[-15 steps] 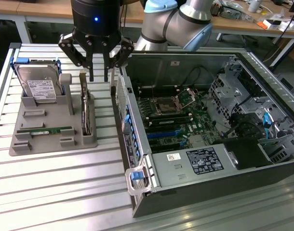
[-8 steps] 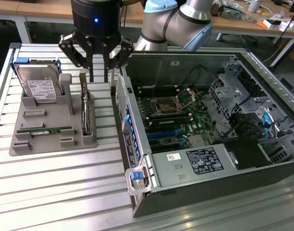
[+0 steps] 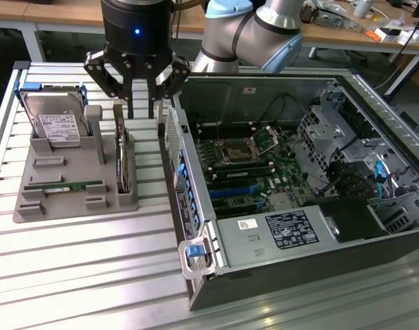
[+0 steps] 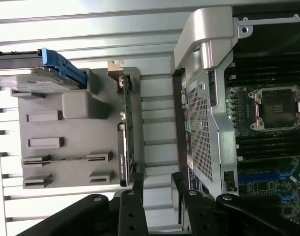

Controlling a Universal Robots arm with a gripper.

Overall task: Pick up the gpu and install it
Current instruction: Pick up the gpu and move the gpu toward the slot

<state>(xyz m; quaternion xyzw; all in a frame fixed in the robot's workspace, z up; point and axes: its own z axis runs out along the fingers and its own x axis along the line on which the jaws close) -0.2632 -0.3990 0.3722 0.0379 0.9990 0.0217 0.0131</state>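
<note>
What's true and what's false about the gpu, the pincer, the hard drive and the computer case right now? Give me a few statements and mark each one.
1. The computer case lies open. True.
2. The gpu is installed in the computer case. False: it stands on edge in the grey holder.
3. The pincer is open and holds nothing. True.
4. The hard drive lies inside the computer case. False: it sits in the grey holder.

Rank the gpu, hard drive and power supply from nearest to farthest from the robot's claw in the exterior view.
1. gpu: standing on edge in the grey holder, right by the open gripper.
2. hard drive: same holder, toward the exterior view's left.
3. power supply: inside the computer case, toward the exterior view's right.
</note>
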